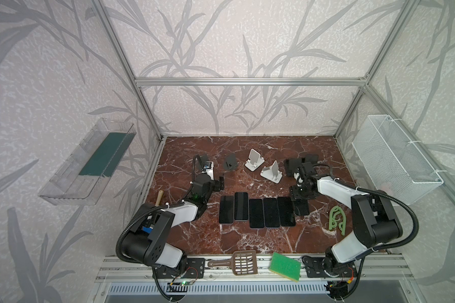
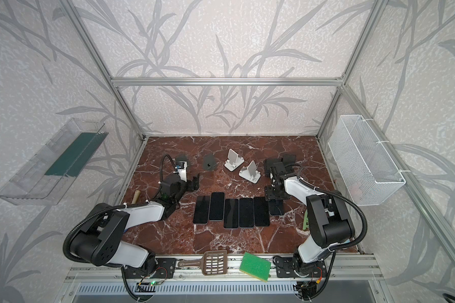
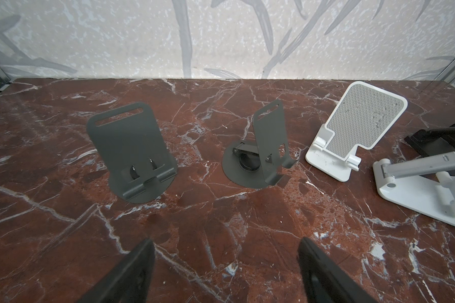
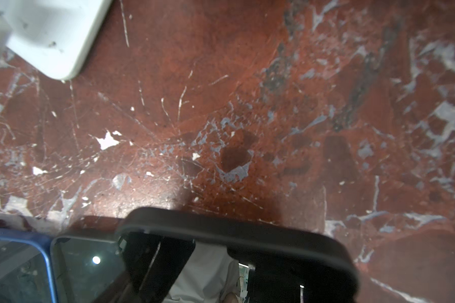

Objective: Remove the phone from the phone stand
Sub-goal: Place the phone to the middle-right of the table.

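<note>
The phone (image 1: 301, 208) sits just under the right jaws, lengthwise like the row of phones (image 1: 256, 213) beside it; whether they clamp it is unclear, and the left jaws stand apart.

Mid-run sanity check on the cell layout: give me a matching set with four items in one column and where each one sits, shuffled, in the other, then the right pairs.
Items
1. green sponge
2. white wire basket
3. row of phones
4. clear bin

Places
A. lying flat, side by side, on the marble table
B. hung up on the robot's right side
C. on the metal rail at the front edge
D. hung up on the robot's left side

Pairs: 1-C, 2-B, 3-A, 4-D
</note>
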Controlling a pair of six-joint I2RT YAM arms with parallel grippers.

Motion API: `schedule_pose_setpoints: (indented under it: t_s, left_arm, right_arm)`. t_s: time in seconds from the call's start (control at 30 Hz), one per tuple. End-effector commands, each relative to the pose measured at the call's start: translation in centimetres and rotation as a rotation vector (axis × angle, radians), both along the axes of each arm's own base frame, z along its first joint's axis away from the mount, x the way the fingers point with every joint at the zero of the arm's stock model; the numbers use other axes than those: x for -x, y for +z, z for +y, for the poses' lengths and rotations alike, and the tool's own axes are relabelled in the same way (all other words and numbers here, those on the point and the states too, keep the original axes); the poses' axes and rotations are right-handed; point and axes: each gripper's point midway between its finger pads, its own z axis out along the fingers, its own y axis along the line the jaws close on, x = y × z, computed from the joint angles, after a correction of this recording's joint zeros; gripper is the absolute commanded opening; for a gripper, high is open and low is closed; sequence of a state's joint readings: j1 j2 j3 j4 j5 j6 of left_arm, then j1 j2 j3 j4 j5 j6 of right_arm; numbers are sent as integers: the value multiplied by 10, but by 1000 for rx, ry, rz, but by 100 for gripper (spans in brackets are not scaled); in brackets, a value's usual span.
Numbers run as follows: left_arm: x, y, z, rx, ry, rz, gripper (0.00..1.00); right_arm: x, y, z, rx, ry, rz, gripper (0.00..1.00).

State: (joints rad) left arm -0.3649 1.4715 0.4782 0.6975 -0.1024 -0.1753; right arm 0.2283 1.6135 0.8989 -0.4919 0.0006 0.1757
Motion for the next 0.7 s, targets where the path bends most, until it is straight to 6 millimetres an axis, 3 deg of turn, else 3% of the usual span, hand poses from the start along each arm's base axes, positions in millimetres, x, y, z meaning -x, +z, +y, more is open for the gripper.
schedule_pose_setpoints:
  t_s: [0.0,0.27,0.67]
  left_arm:
    - [-5,17,-3,13,-5,-50,86]
    - [-7,17,-5,15,-11,-49,86]
    - [-8,17,-5,15,-13,-52,86]
  right_arm:
    - [6,2,-6,33,-27,34,75]
    - [3,16,-6,21,-40,-12,76]
    - [11,7,-9,39,-36,33,76]
